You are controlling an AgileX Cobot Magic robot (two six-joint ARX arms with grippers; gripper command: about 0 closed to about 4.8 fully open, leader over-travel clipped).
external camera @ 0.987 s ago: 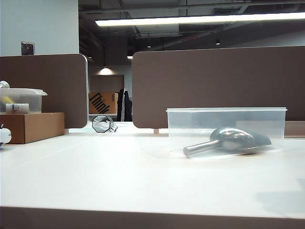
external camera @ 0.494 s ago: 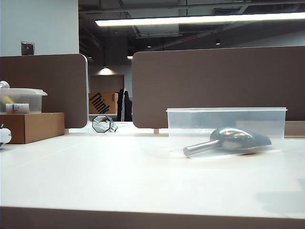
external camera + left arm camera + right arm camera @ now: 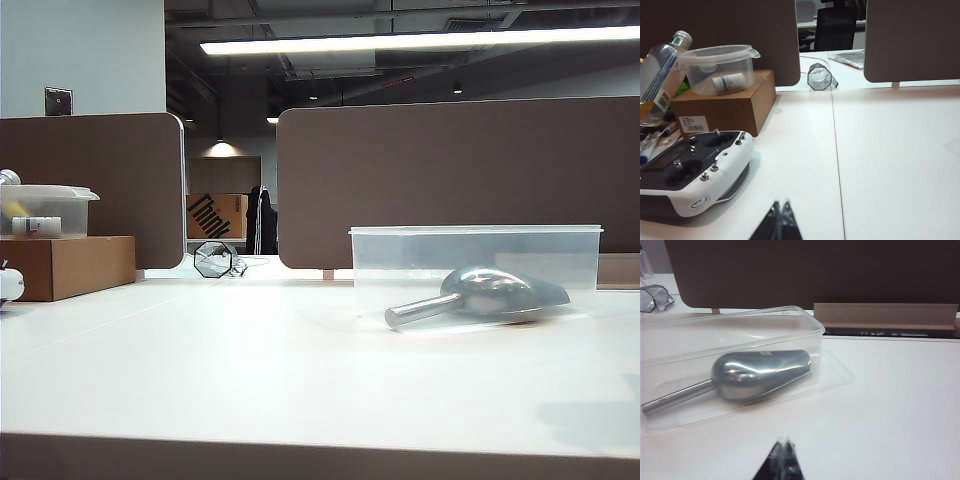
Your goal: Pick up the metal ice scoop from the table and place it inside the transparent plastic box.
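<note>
No visible change, scene static

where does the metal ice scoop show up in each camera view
Exterior view: the metal ice scoop lies right of centre on the table, inside the transparent plastic box, handle pointing left.
Left wrist view: not in it; the shut left tool points over bare table.
Right wrist view: the scoop sits mid-left, inside the box, beyond the shut right tool.
Shared landmark: the clear octagonal object by the brown dividers.
</note>
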